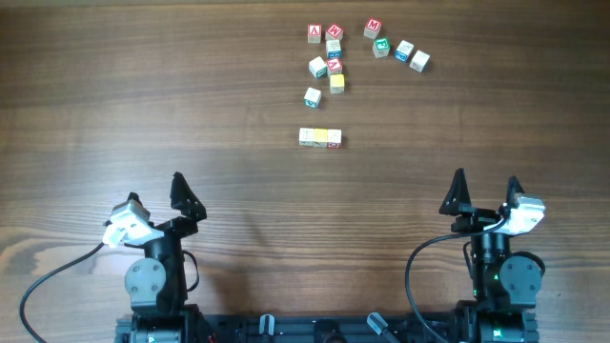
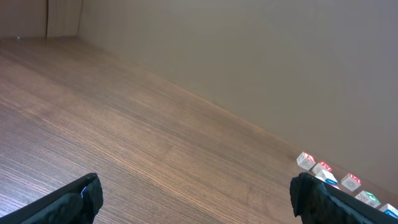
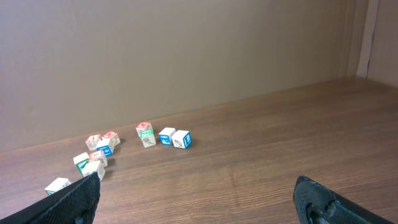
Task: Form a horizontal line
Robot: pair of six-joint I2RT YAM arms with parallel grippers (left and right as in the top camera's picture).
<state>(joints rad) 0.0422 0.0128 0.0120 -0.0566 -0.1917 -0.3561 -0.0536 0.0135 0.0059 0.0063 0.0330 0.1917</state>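
The horizontal line (image 1: 320,138) is a short straight row of three tiny cubes, pale, yellow and white with red, lying mid-table in the overhead view. It is hidden in both wrist views. My left gripper (image 1: 181,195) is open and empty at the near left, its fingertips wide apart in the left wrist view (image 2: 196,198). My right gripper (image 1: 486,191) is open and empty at the near right, also spread wide in the right wrist view (image 3: 199,199). Both grippers are well short of the row.
Several loose letter cubes (image 1: 329,55) lie scattered beyond the row, with more to the right (image 1: 398,48). They show in the right wrist view (image 3: 124,146) and at the left wrist view's right edge (image 2: 329,173). A brown wall stands behind the table.
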